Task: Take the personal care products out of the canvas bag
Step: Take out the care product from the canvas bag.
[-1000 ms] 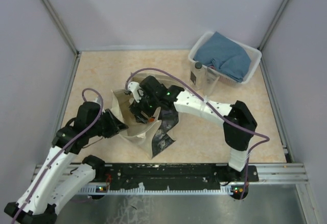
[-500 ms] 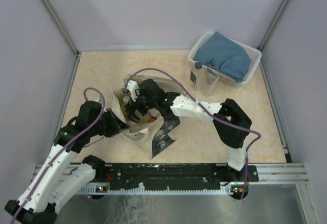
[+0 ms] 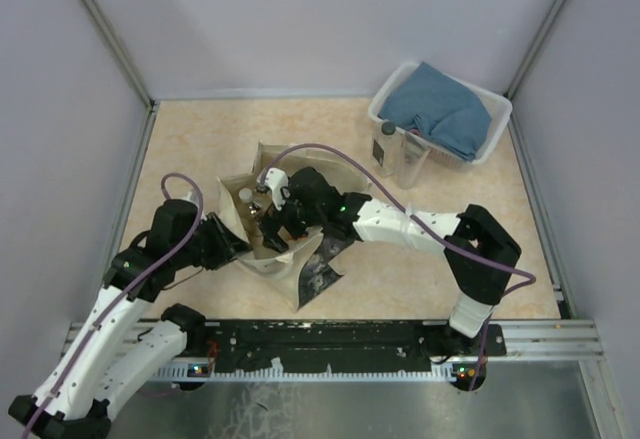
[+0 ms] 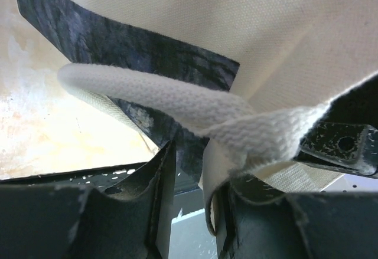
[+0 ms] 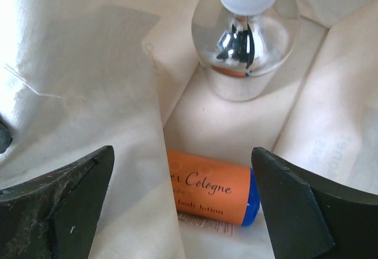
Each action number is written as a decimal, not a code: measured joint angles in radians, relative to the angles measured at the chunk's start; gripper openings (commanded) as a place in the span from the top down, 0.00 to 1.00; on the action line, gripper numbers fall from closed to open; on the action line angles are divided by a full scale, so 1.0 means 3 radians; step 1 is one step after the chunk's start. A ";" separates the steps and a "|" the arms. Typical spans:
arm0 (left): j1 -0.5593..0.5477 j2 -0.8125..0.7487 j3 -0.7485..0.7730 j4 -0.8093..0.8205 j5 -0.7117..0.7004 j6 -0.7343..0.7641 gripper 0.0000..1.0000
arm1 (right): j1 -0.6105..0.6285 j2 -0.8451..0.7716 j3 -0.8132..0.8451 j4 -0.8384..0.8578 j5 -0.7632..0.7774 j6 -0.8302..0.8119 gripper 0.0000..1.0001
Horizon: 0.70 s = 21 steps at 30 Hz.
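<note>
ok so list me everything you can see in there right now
canvas bag: one, cream with a dark printed panel, mid-table, mouth open
silver bottle: one, mirror silver with white cap, inside the bag
orange tube: one, orange with blue cap, lying inside the bag beside the silver bottle
dark-capped bottle: one, clear, at the basket's near-left end
basket: one, white plastic, far right of the table
cloth: one, blue, piled in the basket
table: one, beige
left fingers: two, black, clamped at the bag's white handle
right fingers: two, black, open, inside the bag either side of the orange tube
</note>
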 measured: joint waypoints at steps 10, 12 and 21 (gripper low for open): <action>0.0000 0.0125 0.0000 0.0022 0.0053 0.0000 0.64 | 0.0003 0.0128 0.0042 -0.0135 0.0033 0.0071 0.01; 0.0000 0.0125 0.0000 0.0023 0.0056 0.0000 0.64 | 0.0001 0.0308 0.0134 -0.0094 0.0015 0.0070 0.01; 0.0000 0.0083 0.0000 0.0018 0.0066 -0.0001 0.63 | -0.0003 0.0960 0.0329 0.0512 -0.0019 0.0053 0.01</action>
